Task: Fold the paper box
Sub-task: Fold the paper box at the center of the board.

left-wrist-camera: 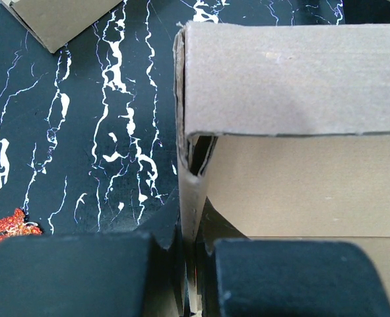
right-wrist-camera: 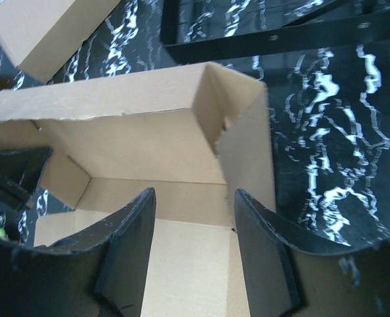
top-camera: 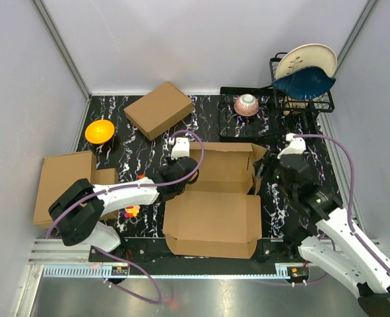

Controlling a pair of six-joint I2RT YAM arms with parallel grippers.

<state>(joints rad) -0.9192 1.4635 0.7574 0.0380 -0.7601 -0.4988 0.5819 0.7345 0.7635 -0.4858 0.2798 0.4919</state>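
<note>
The paper box (top-camera: 214,228) lies mid-table, its lid panel flat toward the arms and its back and side walls standing up. My left gripper (top-camera: 183,170) is shut on the box's upright left side wall; in the left wrist view that thin cardboard wall (left-wrist-camera: 193,198) runs straight down between the black fingers (left-wrist-camera: 247,277). My right gripper (top-camera: 269,174) hovers at the box's right end and is open. In the right wrist view the right side wall (right-wrist-camera: 249,152) stands just ahead of the right finger (right-wrist-camera: 267,257), and only the box floor (right-wrist-camera: 188,264) shows between the fingers.
A smaller closed brown box (top-camera: 158,109) sits at the back left beside an orange bowl (top-camera: 99,131). A flat cardboard slab (top-camera: 63,181) lies at the left edge. A black tray with a pink bowl (top-camera: 246,104) and a dish rack (top-camera: 303,92) with plates stand at the back right.
</note>
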